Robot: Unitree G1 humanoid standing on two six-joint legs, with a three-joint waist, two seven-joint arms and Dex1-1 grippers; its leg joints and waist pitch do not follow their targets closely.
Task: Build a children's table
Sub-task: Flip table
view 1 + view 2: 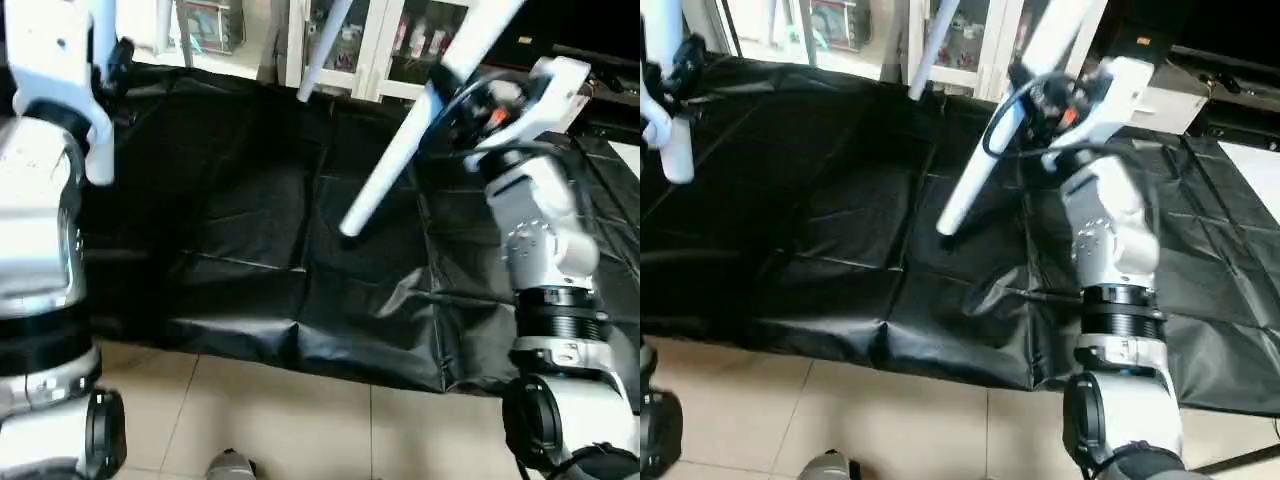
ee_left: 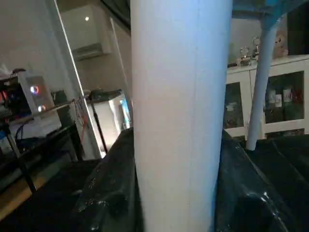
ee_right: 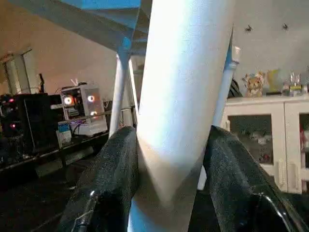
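The children's table hangs in the air, legs pointing down. Its blue top shows from below above my grippers. My left gripper is shut on one white tube leg at the left, and its black fingers press both sides of the tube. My right gripper is shut on another leg, which slants down toward the black sheet. In the head views that gripper grips the tube high up. A further leg hangs free at the back.
A crumpled black sheet covers the work table under the children's table, with beige tiles at its near edge. A white glass-door cabinet stands behind. A rack with lit computer gear stands off to one side.
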